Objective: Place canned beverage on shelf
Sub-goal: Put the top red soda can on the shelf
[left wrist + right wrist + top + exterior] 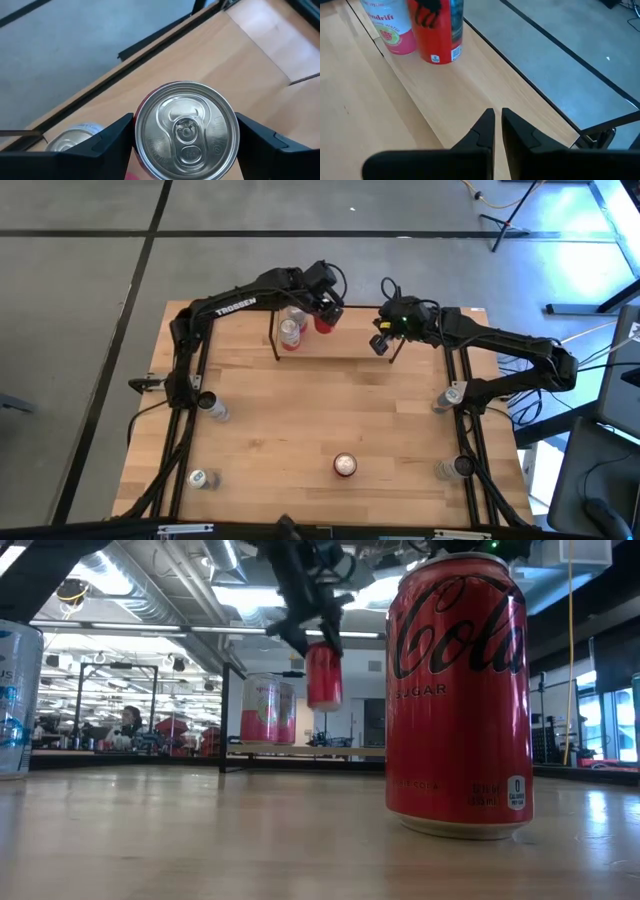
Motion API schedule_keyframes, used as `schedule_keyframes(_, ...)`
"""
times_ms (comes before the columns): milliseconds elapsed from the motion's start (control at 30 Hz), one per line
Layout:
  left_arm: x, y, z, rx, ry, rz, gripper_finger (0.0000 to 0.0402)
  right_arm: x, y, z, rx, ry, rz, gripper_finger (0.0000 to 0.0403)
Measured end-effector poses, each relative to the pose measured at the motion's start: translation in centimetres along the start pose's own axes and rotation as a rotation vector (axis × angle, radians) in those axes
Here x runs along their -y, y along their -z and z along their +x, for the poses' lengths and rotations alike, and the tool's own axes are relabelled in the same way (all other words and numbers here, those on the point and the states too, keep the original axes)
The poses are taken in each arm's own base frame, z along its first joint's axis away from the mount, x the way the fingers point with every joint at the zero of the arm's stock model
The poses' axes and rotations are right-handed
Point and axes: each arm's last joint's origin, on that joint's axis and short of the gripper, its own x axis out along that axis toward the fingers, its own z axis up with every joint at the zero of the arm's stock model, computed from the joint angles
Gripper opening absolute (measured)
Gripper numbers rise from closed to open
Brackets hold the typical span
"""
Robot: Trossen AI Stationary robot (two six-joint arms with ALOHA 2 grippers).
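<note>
My left gripper (325, 313) is shut on a red can (323, 675) over the far part of the shelf (340, 352), a light-wood board with thin black rod frames. In the left wrist view I see the can's silver top (187, 131). A pink can (291, 331) stands upright on the shelf beside it and also shows in the low view (267, 710). My right gripper (381, 345) hovers over the shelf's right end with its fingers shut and empty (497, 125). A second red can (345, 466) stands on the table near the front edge. My left gripper pinches the red can's side wall just below its top rim (142, 145) between its two fingers (112, 140), one on each opposite side. The fingers come from above, pointing down. The can hangs upright, its bottom (323, 705) clear of the shelf board.
Several silver cans stand near the table's side rails: left (213, 406), front left (203, 478), right (447, 396) and front right (455, 468). The shelf's black rod frames (275, 340) rise at both ends. Bare tabletop (330, 410) lies between the shelf and the front red can.
</note>
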Motion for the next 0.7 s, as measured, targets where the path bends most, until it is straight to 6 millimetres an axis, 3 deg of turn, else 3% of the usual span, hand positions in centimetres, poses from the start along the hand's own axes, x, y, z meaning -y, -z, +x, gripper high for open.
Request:
schedule_keyframes(333,-0.2,2.2,3.8,0.004,-0.031,0.001,0.0267,0.0,0.3,0.0,-0.028,-0.005,-0.005,0.0024)
schedule_keyframes(700,-0.7,3.4,5.2,0.001,-0.090,0.009,0.0270,0.0,0.3,0.1,-0.029,-0.013,-0.005,0.0024)
